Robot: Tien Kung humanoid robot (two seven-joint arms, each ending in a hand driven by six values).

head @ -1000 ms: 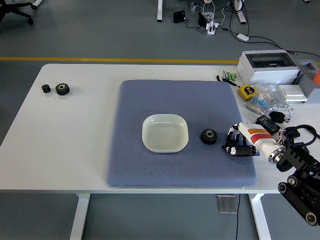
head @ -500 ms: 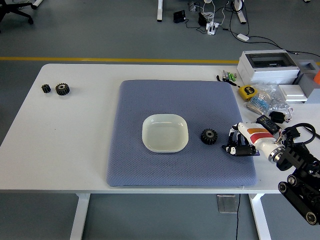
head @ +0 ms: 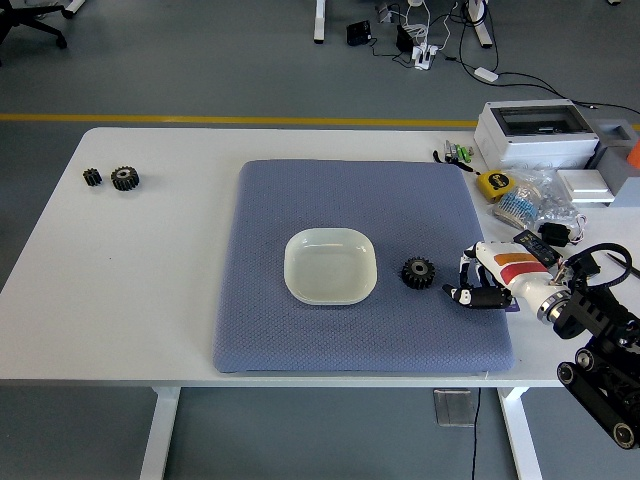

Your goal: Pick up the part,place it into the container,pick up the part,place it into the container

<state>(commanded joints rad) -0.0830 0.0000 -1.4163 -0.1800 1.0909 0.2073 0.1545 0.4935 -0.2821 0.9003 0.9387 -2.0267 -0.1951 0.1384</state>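
Observation:
A black gear (head: 418,272) lies on the blue-grey mat (head: 300,200), just right of the white square dish (head: 330,265), which holds nothing. My right hand (head: 470,285) sits low over the mat's right side, a short way right of the gear and not touching it. Its fingers are loosely curled and hold nothing. Two more black gears, a small one (head: 92,177) and a larger one (head: 125,178), lie at the table's far left. The left arm is out of view.
At the back right stand a white box (head: 535,132), a yellow tape measure (head: 494,184), plastic bags of small parts (head: 530,205) and a black device (head: 535,247). The mat's right edge is under my right wrist.
My right hand has risen slightly; the gear and dish have not moved.

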